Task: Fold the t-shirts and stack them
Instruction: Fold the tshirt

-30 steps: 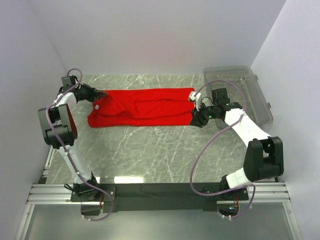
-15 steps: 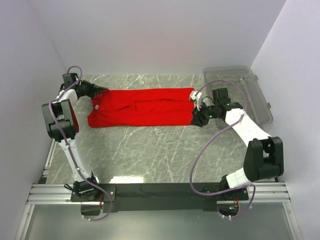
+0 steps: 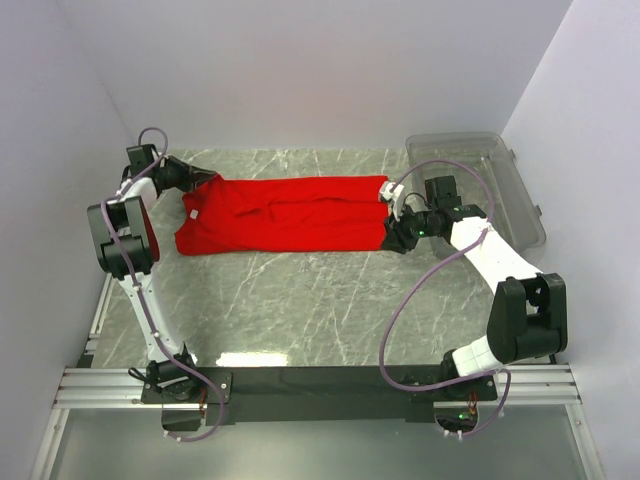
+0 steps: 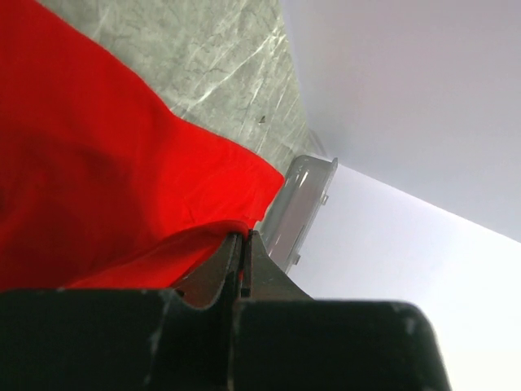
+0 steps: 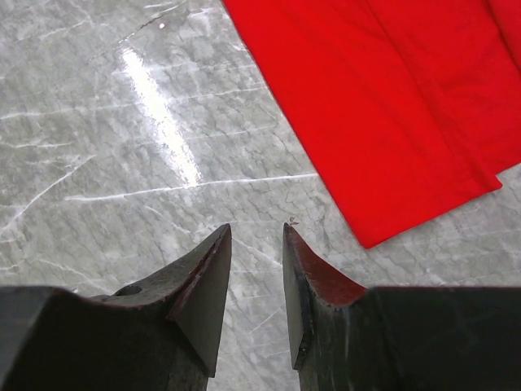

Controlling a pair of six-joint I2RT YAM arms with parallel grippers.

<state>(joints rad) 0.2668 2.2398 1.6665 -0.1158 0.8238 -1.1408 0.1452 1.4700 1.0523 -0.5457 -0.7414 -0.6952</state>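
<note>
Red t-shirt (image 3: pixel 285 215), long axis left-right, neck leftward

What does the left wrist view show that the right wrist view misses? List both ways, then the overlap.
Left wrist only: the left gripper shut on an edge of the red t-shirt, and the clear bin. Right wrist only: the right gripper open over bare table, holding nothing, beside a shirt corner. Both: the red t-shirt and the marble table.

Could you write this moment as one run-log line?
left end effector: shut on t-shirt | right end effector: open, empty, above table
</note>
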